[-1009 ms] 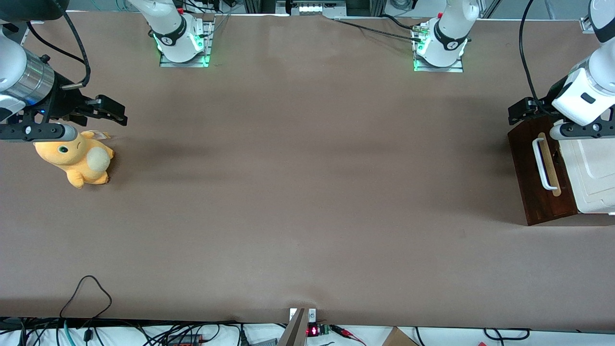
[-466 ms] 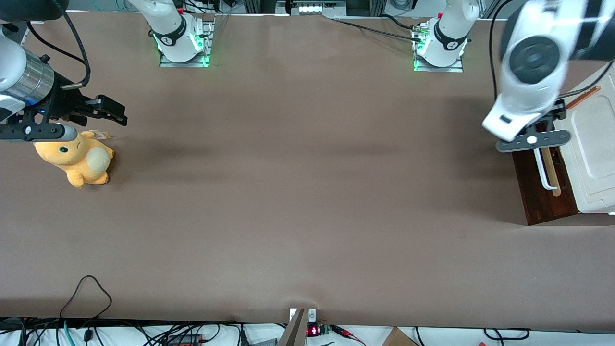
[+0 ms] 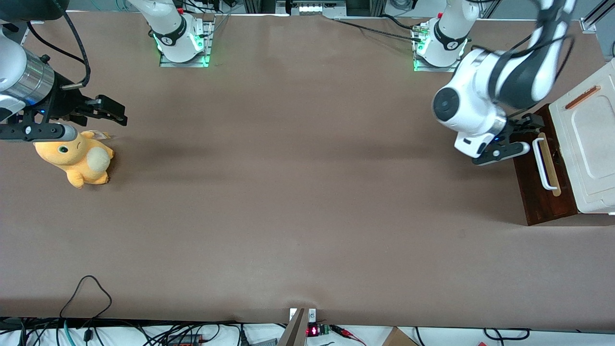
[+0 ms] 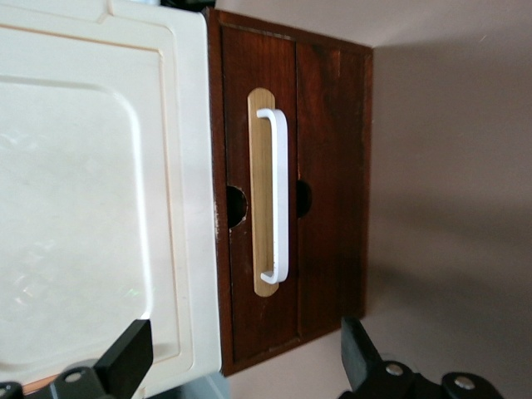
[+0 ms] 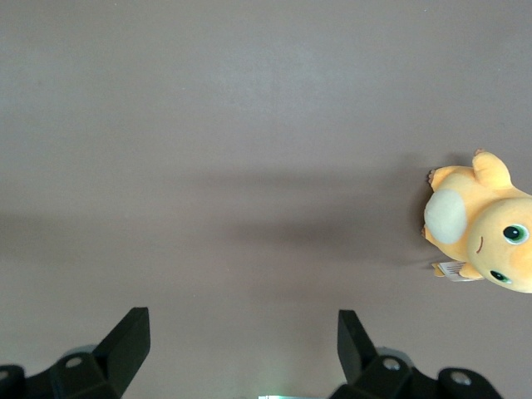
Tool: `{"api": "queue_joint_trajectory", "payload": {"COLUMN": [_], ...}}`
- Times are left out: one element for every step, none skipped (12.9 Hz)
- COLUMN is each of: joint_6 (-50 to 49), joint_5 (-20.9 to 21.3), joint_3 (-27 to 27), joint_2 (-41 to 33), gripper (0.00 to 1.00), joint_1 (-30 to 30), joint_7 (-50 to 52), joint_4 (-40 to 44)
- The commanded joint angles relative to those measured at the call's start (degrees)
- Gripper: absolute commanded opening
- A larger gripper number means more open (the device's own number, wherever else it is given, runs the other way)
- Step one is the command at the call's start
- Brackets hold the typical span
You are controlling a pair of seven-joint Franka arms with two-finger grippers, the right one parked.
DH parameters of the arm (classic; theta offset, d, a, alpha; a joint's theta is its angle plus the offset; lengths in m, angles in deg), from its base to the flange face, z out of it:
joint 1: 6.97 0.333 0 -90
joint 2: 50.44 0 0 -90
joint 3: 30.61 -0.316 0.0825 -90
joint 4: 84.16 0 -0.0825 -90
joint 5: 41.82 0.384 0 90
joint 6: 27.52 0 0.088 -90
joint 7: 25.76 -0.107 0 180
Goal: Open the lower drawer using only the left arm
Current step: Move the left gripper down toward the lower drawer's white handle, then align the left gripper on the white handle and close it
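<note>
- While my gripper (image 3: 521, 132) hangs in the air in front of the drawer (image 3: 538, 182), its two fingers (image 4: 129, 357) are spread wide apart and hold nothing.
- My arm (image 3: 485, 96) is white with black bands, and it bends down over the table (image 3: 298, 192) at the working end.
- That drawer is dark red-brown wood, and it looks pushed in (I see none of its inside).
- Its white handle (image 3: 542, 163) sits on a pale wood strip (image 4: 263, 193), with a small round hole on each side of the strip.
- My fingers are near the handle but do not touch it.
- Right next to the drawer is a white panel (image 3: 588, 144) with a thin orange-brown bar (image 3: 582, 97).
- Way off at the parked arm's end of the table lies an orange plush toy (image 3: 79, 156).
- Some black cables (image 3: 86, 293) lie at the table edge nearest the front camera.
</note>
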Motion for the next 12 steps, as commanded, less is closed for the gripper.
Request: {"api": "queue_joint_trajectory", "payload": {"joint_6": [1.4,2.1,2.3,2.3,2.3,2.4,2.3,2.2,2.1,2.0,2.1,2.1], "joint_5": [8.3,12.6,14.2,14.8,17.6,21.8,24.7,25.2,26.1,28.8,30.4,30.6], "joint_3": [0.1,-0.5,-0.9,-1.8,-3.2,-4.8,-5.5,-6.3,-7.0,-8.0,-9.3,-9.4], "joint_2": [2.7,4.1,5.1,6.3,8.0,10.0,11.4,12.1,12.6,13.5,14.5,14.6], "gripper": [1.0,1.0,1.0,1.0,1.0,1.0,1.0,1.0,1.0,1.0,1.0,0.98], "joint_1": [0.1,0.5,0.6,0.6,0.6,0.6,0.6,0.6,0.6,0.6,0.5,0.5], "joint_7": [6.1,9.8,12.1,12.9,14.0,17.1,19.3,19.5,19.2,19.1,19.1,19.0], "joint_4": [-3.5,-5.2,-6.0,-6.0,-6.0,-6.0,-6.0,-6.0,-6.0,-6.1,-6.0,-6.0]}}
